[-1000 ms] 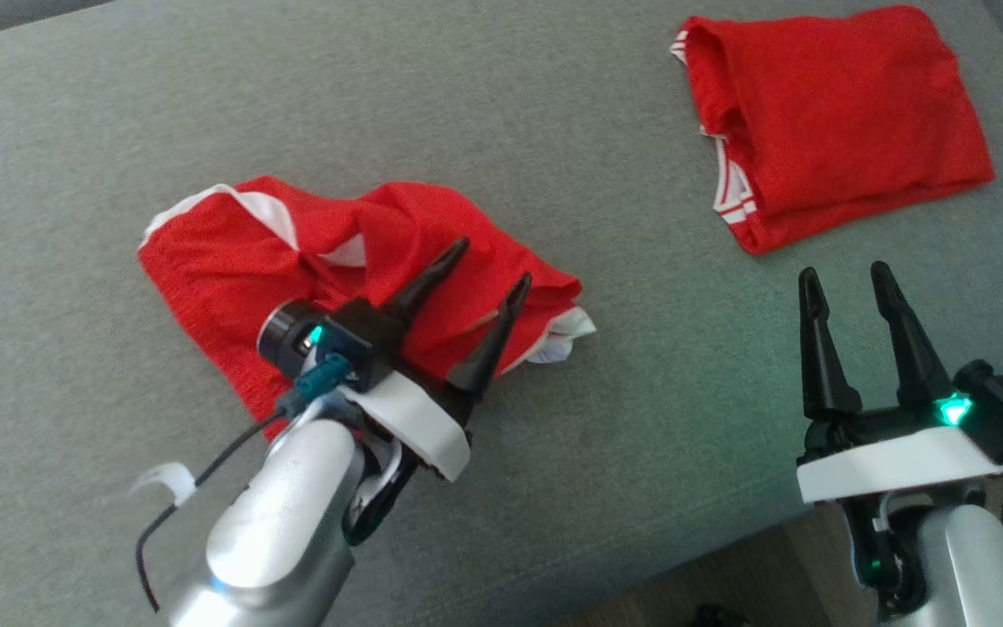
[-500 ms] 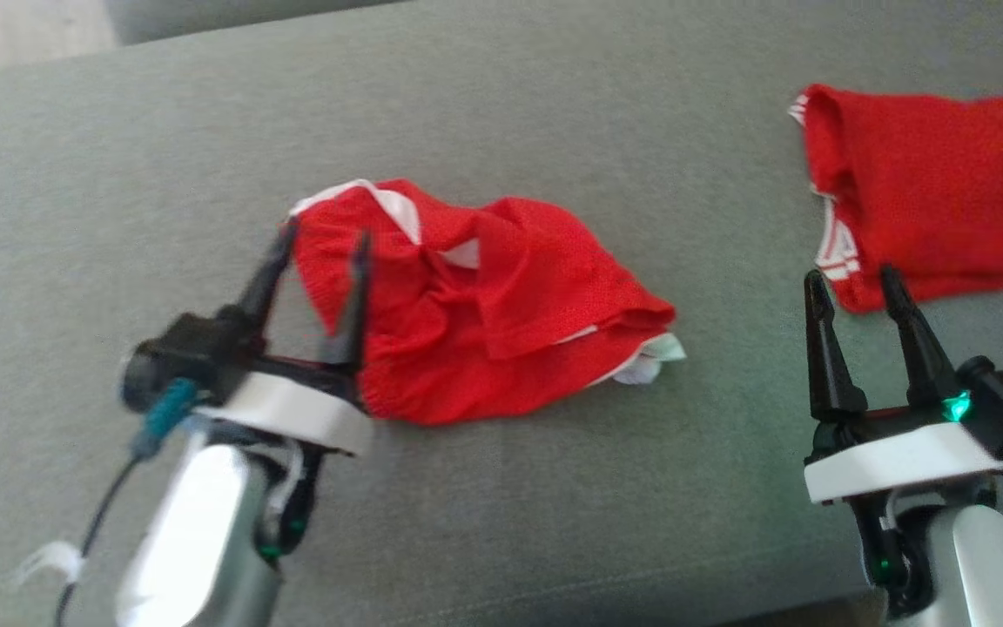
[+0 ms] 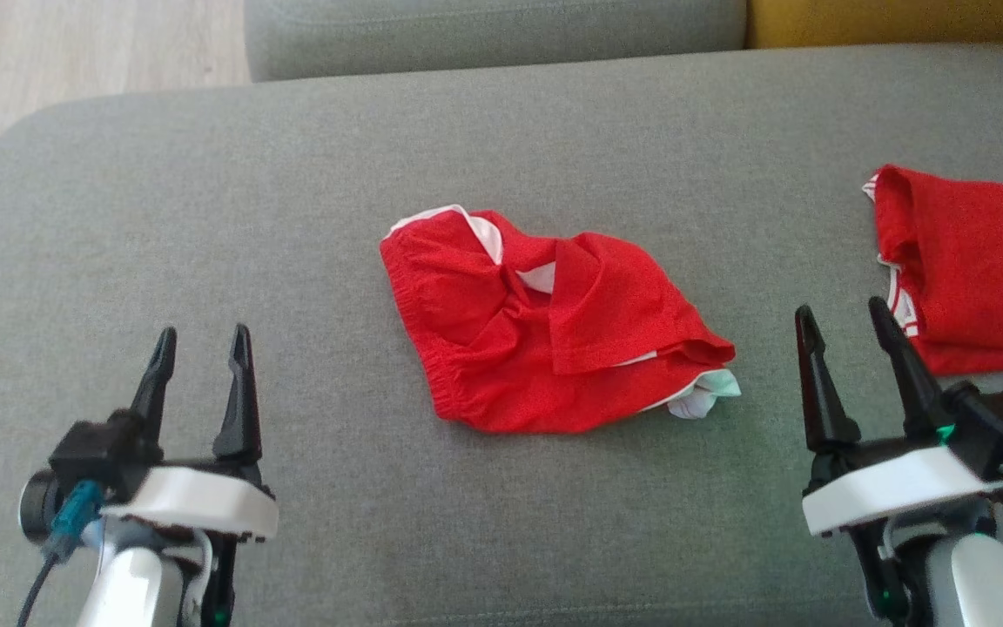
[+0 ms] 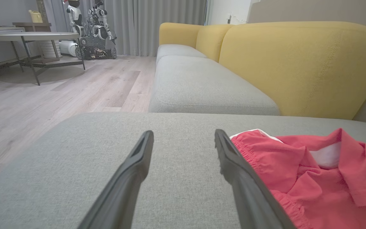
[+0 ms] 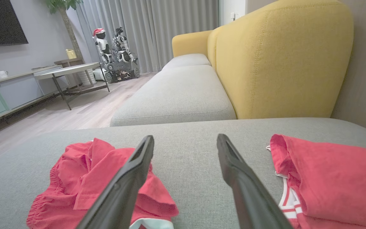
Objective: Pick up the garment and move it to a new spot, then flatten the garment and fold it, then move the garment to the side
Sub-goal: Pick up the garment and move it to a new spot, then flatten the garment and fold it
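A crumpled red garment with white trim (image 3: 554, 335) lies bunched near the middle of a grey fabric sofa cushion (image 3: 249, 218). The left gripper (image 3: 204, 331) hovers at the lower left, well apart from it, its two dark fingers spread wide and holding nothing. The right gripper (image 3: 841, 306) at the lower right is likewise spread wide and empty, near a folded red cloth with white stripes (image 3: 980, 261).
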`<state>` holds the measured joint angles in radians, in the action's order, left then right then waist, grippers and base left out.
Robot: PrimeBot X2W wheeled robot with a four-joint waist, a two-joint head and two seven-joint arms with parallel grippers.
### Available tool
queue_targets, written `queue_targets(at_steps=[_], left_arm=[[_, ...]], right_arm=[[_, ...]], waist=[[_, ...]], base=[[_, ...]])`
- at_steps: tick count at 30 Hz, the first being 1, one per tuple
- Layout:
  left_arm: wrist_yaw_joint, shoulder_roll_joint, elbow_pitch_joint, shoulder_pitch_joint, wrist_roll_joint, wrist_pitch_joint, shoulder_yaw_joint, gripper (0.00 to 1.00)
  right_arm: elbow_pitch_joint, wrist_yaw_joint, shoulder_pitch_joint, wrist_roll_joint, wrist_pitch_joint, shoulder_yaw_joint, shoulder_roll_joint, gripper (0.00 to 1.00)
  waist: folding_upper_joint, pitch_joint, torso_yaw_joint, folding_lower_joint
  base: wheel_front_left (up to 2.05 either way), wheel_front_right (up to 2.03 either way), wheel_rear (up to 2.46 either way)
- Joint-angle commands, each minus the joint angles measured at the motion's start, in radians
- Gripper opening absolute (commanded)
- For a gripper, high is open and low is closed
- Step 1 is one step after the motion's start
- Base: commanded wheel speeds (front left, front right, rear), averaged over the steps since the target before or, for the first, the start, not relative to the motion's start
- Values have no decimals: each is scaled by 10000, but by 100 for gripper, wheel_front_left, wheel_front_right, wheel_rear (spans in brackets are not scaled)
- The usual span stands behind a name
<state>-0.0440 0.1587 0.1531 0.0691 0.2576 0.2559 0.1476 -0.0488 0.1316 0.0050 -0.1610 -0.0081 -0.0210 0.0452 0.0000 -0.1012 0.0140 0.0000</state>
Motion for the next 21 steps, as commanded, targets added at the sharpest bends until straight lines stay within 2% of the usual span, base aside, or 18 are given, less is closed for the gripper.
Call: queue_targets(at_steps=[1,21], left_arm=[[14,207,-449,165,-92,58,-401,100],[-196,133,-914,-1387,-80,-113,-173,100]], right_arm=[[-388,-9,-31,102,51,-217,51,100],[-860,-9,907,309,210,-534,51,100]], waist=[[0,164,-75,0],[0,1169,11,0]], base=[[0,0,0],[0,0,0]])
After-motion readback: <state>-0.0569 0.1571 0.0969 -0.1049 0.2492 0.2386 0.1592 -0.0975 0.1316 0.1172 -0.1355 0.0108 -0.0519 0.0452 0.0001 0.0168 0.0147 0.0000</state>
